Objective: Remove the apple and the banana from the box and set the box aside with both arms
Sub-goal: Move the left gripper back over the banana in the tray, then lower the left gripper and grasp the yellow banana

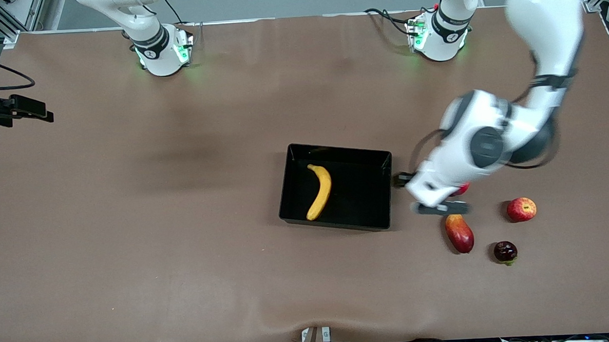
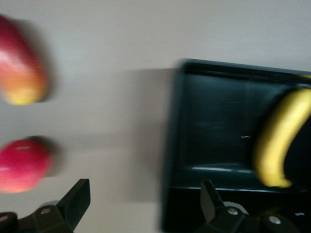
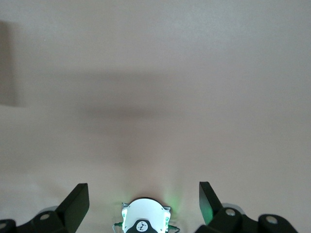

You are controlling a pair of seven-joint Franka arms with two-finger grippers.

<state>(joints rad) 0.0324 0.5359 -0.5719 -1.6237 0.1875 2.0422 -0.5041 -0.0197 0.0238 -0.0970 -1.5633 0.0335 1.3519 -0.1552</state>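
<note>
Black glossy tray (image 1: 337,225) mid-desk (image 1: 183,222), holding the banana (image 1: 320,192): long axis far to near, bowed toward the left arm's end. Over bare desk just beside the tray's wall, left end effector (image 1: 422,194), fingers apart, empty. Apple (image 1: 521,209) apart, farther toward the left arm's end, dimple up. Pinkish fruit (image 1: 462,188) mostly hidden beneath the end effector. Right end effector (image 3: 143,189) spread, empty, waiting.

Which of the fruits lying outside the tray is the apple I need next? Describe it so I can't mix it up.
Start at the black tray and go toward the left arm's end of the table, past the oblong mango. The apple is the outermost fruit: round and red with a yellowish patch, unlike the small dark fruit nearer the camera.
</note>
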